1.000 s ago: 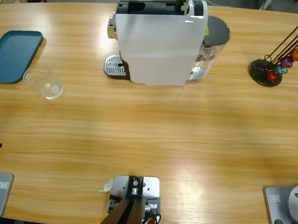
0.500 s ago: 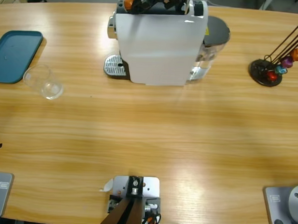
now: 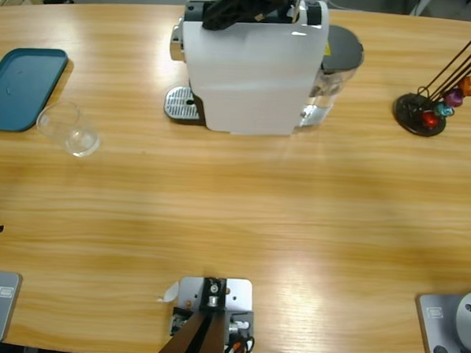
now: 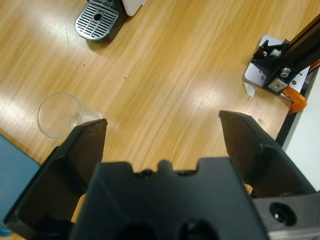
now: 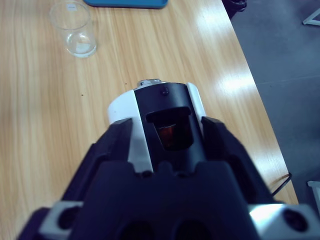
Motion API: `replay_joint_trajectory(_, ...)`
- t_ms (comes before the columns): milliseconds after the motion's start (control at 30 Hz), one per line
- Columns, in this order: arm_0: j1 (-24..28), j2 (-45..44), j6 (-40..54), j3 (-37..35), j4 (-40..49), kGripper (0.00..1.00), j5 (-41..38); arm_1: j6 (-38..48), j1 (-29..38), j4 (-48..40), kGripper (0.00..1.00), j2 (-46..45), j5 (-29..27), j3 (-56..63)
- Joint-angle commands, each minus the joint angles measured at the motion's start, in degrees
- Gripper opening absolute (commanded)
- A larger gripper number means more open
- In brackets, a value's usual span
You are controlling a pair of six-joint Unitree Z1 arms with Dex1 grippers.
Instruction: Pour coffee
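Right gripper [image 5: 167, 131] sits atop the machine [image 3: 253, 67], jaws apart astride its slot (orange capsule [image 5: 170, 134] inside). Left gripper [image 4: 162, 137] spread wide, glass [image 4: 59, 115] just ahead.

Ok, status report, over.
Left pincer open, clear of glass. Right pincer open over machine, orange capsule in slot. Glass empty, off drip tray; nothing poured yet. Nothing in the way.
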Motion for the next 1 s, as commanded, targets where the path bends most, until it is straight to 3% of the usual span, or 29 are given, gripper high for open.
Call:
replay_joint_trajectory(33, -0.3, -0.3, 0.3, 1.5, -0.9, 0.969, 0.6, 5.3, 7.5, 2.1, 0.889, -3.9, -0.2, 0.5)
replay_joint_trajectory(133, -0.3, -1.0, 0.1, 1.5, -0.9, 0.968, 0.6, 15.5, 14.7, 6.2, 0.630, -6.8, -0.8, 1.3)
replay_joint_trajectory(200, -0.3, -1.5, 0.1, 1.6, -0.9, 0.968, 0.6, 23.5, 16.4, 7.9, 0.623, -9.7, -5.3, 2.9)
replay_joint_trajectory(300, -0.3, -1.9, 0.2, 1.6, -0.9, 0.968, 0.7, 41.3, 16.8, -1.7, 0.619, -16.0, -18.1, 14.2)
replay_joint_trajectory(333, -0.3, -2.0, 0.2, 1.6, -0.9, 0.968, 0.7, 47.9, 16.8, -3.4, 0.561, -17.5, -23.3, 16.9)
replay_joint_trajectory(433, -0.3, -2.2, 0.1, 1.5, -0.9, 0.968, 0.6, 65.5, 16.8, -4.5, 0.049, -19.4, -35.7, 21.4)
replay_joint_trajectory(467, -0.3, -2.3, 0.1, 1.4, -0.9, 0.968, 0.6, 69.4, 16.2, -4.4, 0.000, -19.5, -37.7, 22.2)
replay_joint_trajectory(567, -0.3, -3.8, -0.7, 1.4, -0.9, 0.968, 0.7, 77.0, 15.1, -6.4, 0.000, -21.0, -42.6, 24.0)
replay_joint_trajectory(700, -0.3, -3.6, -0.9, 1.4, -0.9, 0.968, 0.8, 77.6, 14.9, -10.2, 0.000, -24.4, -50.0, 23.7)
replay_joint_trajectory(867, -0.3, -3.1, -0.9, 1.4, -1.0, 0.968, 0.8, 77.8, 8.2, -10.3, 0.000, -22.3, -50.2, 20.1)
replay_joint_trajectory(1000, -0.3, -3.2, -0.9, 1.4, -1.0, 0.968, 0.8, 80.7, 4.8, -16.5, 0.000, -18.4, -43.2, 16.9)
